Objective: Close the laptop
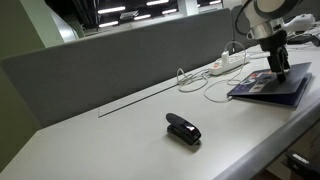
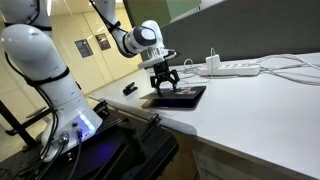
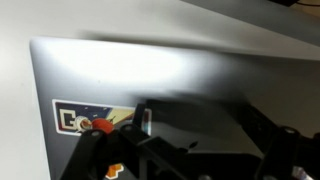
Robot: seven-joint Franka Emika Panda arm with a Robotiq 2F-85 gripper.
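On the white desk, near its edge: the laptop (image 1: 268, 89) lies with its lid still slightly open, close to the power strip and well apart from the black stapler-like object.
Laptop shape and finish: thin rectangular slab; in the wrist view the lid (image 3: 180, 75) is smooth, matte silver-grey with a soft glare.
Stickers: colourful patches on the lid's outside; one sticker (image 3: 85, 120) is a dark rectangle with a white border and a red-orange spot.
Writing: pale letter-like marks on that sticker, the first a large G.
Gripper (image 2: 165, 86): black, angular linkage fingers spread wide, holding nothing, directly over the lid; whether they touch it I cannot tell.
Arm (image 2: 45, 60): glossy white rounded shells.
Black stapler-like object (image 1: 183, 129): small, dark, wedge-shaped.
Power strip (image 1: 228, 62): long white plastic bar with thin white cables (image 1: 195, 82) looping beside it.
Partition (image 1: 110, 52): flat grey panel behind the desk (image 1: 120, 140).
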